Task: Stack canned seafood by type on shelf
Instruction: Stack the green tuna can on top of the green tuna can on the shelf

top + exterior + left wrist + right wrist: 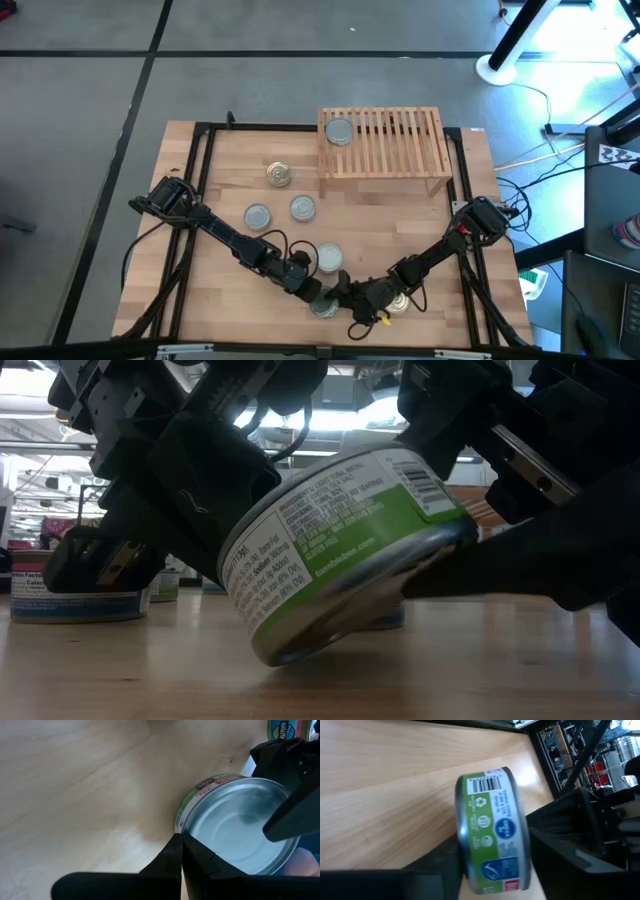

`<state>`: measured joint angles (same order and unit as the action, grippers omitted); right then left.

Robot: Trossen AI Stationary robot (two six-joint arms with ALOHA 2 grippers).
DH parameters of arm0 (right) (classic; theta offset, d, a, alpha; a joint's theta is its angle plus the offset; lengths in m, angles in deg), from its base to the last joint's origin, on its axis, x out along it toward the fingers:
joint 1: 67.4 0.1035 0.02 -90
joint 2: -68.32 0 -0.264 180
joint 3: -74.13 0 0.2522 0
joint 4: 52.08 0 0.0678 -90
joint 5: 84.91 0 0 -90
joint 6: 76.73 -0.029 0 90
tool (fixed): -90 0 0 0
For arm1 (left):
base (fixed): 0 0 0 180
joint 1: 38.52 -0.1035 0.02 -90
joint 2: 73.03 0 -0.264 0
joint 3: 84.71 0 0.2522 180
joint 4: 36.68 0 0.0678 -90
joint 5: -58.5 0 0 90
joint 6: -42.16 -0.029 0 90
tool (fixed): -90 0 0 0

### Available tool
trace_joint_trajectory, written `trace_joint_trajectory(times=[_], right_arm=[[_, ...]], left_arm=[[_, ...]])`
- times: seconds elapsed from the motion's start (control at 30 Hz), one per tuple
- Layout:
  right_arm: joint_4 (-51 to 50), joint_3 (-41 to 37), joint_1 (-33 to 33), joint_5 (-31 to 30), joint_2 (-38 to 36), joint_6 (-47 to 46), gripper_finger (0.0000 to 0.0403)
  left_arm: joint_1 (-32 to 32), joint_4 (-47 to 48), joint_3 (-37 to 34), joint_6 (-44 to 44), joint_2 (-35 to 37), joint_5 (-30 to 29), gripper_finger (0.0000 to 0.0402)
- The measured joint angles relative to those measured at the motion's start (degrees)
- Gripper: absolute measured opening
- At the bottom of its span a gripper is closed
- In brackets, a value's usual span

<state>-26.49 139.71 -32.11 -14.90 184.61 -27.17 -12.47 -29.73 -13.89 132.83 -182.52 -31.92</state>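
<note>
The right gripper (492, 865) closes its fingers around a tilted green-labelled round steel tin (492, 835) at the table's near edge, the shut left gripper (318, 295) bracing it, so next comes lifting it toward the slatted light-wood shelf (395, 150).

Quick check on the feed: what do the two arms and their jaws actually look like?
Both the left arm and right arm are dark, jointed links with black cables looping alongside. The right gripper shows a small yellow marking; the left gripper is plain black. Jaws are blocky and matte.
</note>
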Motion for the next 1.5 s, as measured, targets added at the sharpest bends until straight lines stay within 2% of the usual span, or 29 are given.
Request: trace_joint_trajectory(times=[0.13,0.23,0.47,0.57,0.7,1.0,1.23,1.4,1.5], right_arm=[[-0.1,-0.03,0.0,-0.01,-0.11,-0.93,0.0141],[-0.66,-0.14,0.0,-0.16,-0.72,-3.25,0.0141],[-3.23,-0.24,0.11,1.38,-4.37,-5.65,0.0142],[-5.27,-0.21,0.11,1.48,-6.24,-7.78,0.0153],[-7.03,-0.15,0.09,-0.26,-8.53,-8.66,0.0146],[-9.51,-0.17,-0.28,-3.94,-16.26,-8.58,0.0149],[-18.49,-0.15,-0.11,-12.51,-26.25,-4.45,0.0144],[-21.28,-0.13,-0.43,-22.15,-33.23,2.19,0.0149],[-21.67,-0.13,-1.67,-27.29,-37.02,7.35,0.015]], left_arm=[[0.0,0.07,0.0,-4.15,0.0,0.13,0.0001],[0.11,-0.01,-0.04,-8.17,0.0,0.28,0.0013],[0.02,-2.59,0.01,-13.85,0.24,7.12,0.0084],[0.02,-2.5,0.02,-14.36,1.46,8.09,0.0095],[0.07,-1.1,0.0,-18.08,5.08,8.21,0.0086],[0.39,3.62,0.02,-25.38,15.04,9.53,0.0036],[0.17,6.22,0.02,-33.95,21.9,1.81,0.0003],[-0.61,6.23,0.02,-40.94,24.85,-5.88,0.0006],[-1.78,6.28,0.02,-44.73,25.5,-8.36,0.0004]])
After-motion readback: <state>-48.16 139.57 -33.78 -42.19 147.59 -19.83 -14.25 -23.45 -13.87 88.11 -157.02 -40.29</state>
